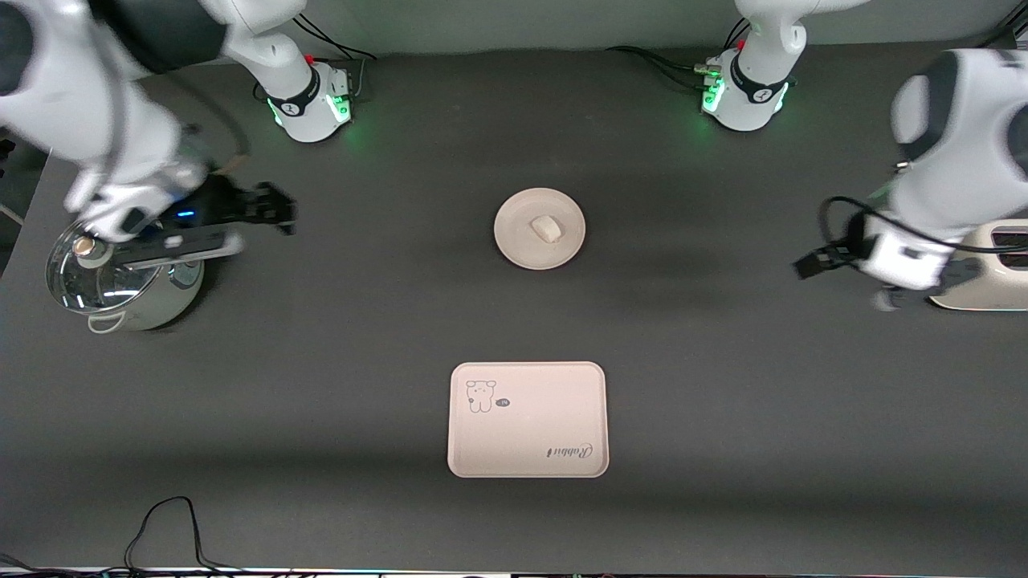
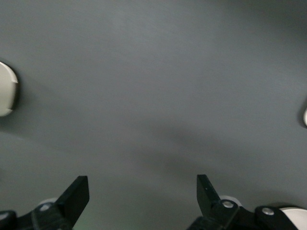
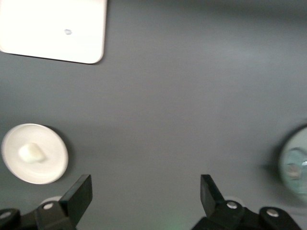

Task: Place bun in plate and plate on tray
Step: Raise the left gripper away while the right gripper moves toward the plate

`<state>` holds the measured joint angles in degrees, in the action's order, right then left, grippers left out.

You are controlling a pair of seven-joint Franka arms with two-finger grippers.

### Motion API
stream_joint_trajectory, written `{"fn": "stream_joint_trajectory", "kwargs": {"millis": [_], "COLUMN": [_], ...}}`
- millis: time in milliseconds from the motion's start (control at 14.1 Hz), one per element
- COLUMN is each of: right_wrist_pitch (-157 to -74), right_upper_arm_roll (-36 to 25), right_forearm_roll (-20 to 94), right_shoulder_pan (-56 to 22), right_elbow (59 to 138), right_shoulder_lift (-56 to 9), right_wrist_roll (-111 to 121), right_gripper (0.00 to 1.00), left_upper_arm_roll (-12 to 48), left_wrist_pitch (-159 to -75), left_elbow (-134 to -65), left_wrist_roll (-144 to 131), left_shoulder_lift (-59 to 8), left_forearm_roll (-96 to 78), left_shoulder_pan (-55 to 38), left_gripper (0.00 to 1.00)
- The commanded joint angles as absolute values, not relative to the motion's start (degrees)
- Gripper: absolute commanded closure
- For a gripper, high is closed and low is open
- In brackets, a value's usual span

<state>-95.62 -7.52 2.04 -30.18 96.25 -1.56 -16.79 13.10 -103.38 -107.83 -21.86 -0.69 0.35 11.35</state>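
The small white bun (image 1: 547, 229) lies in the round cream plate (image 1: 519, 241), which sits mid-table. The cream-pink tray (image 1: 528, 433), marked "Rabbit", lies flat on the table nearer to the front camera than the plate, and nothing is on it. My right gripper (image 1: 279, 212) hangs open and holds nothing, over the table beside the pot at the right arm's end. Its wrist view shows the bun (image 3: 30, 152), the plate (image 3: 50, 163) and a corner of the tray (image 3: 53, 28). My left gripper (image 1: 806, 265) hangs open and holds nothing (image 2: 143, 194), over bare table at the left arm's end.
A cream-white pot with a glass lid (image 1: 112, 281) stands at the right arm's end, partly under that arm. A white appliance (image 1: 992, 269) stands at the left arm's end. A black cable (image 1: 165, 522) lies near the table's front edge.
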Motion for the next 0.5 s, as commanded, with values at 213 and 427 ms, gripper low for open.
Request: {"fn": "stream_joint_trajectory", "kwargs": {"millis": [213, 427], "right_wrist_pitch": [-108.25, -115.9], "right_upper_arm_roll": [-8.17, -8.17], "right_forearm_roll": [3.07, 6.57], "right_shoulder_pan": [-48.66, -54.48], "right_elbow": [105.19, 110.29], "right_shoulder_lift": [-0.61, -0.62], "right_wrist_roll": [-39.25, -45.43], "right_gripper": [0.0, 0.0], "left_upper_arm_roll": [6.64, -5.16], "left_wrist_pitch": [-100.55, -99.93], "left_elbow": [-107.23, -106.96], "left_wrist_roll": [-12.48, -12.48], "left_shoulder_lift": [2.9, 2.99], "left_forearm_roll": [1.75, 3.07], "left_shoulder_pan": [7.62, -4.37], "left_gripper": [0.0, 0.0]}}
